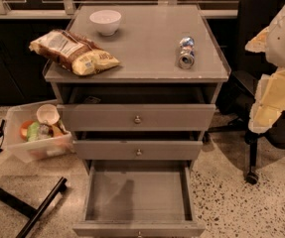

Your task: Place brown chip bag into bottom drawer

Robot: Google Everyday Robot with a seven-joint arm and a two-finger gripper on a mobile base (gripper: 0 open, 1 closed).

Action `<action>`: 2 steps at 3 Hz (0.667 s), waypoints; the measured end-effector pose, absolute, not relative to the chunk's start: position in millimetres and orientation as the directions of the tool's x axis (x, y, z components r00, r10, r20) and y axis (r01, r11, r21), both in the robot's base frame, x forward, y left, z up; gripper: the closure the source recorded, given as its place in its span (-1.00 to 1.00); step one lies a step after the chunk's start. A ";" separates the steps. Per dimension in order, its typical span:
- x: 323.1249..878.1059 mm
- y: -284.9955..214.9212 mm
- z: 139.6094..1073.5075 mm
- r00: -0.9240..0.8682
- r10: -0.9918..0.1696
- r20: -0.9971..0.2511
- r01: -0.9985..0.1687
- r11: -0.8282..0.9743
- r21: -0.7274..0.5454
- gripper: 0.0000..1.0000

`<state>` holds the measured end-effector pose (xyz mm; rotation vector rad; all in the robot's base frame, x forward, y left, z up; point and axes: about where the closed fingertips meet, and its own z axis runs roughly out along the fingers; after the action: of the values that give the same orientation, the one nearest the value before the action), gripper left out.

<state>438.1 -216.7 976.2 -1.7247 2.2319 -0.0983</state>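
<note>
The brown chip bag (pixel 75 52) lies sideways on the left corner of the worktop (pixel 152 46), far from the hand (pixel 267 114) at the right edge. The hand is open.

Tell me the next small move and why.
Probably bring the arm over to the bag: it lies ungrasped at the cabinet top's left front, the bottom drawer already stands open, and the gripper is in view, open, far right.
</note>
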 end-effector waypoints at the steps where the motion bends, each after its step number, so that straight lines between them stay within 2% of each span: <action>1: 438.2 -216.6 976.2 -0.222 -0.953 -0.207 -0.931 0.270 -0.245 -1.00; 2: 445.1 -210.6 978.7 -0.231 -0.941 -0.245 -0.926 0.291 -0.243 -1.00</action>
<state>445.1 -210.6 978.7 -1.6874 2.2241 -0.0651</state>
